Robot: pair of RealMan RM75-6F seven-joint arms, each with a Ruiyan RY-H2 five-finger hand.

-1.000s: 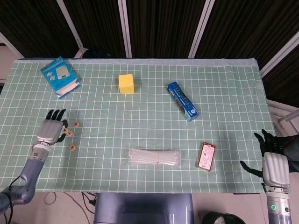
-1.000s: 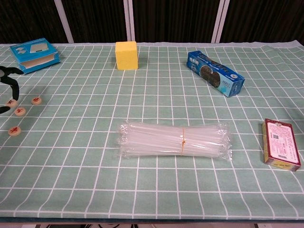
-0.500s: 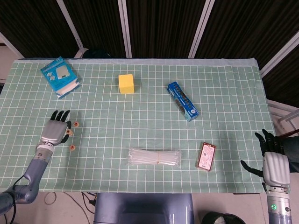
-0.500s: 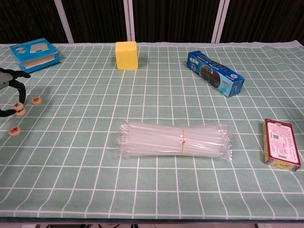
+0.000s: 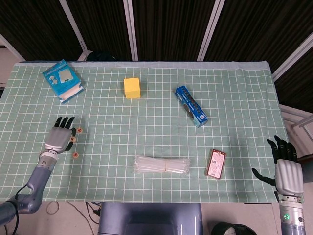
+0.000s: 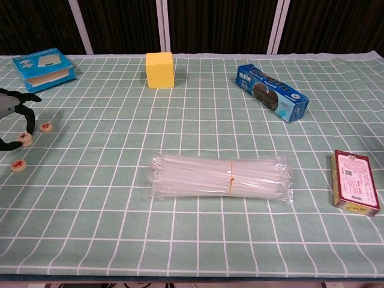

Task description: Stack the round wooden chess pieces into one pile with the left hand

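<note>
Two chess pieces [image 6: 46, 126] [image 6: 18, 164] flank left robot hand [image 6: 12, 114].

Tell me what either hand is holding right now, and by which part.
The left hand pinches one round chess piece by its rim between fingertips, seemingly just off the cloth. The right hand holds nothing.

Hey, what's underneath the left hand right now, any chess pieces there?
The left hand pinches one chess piece at its fingertips. Two other pieces lie on the green cloth beside it. Whether anything sits under the palm is hidden in both views.
</note>
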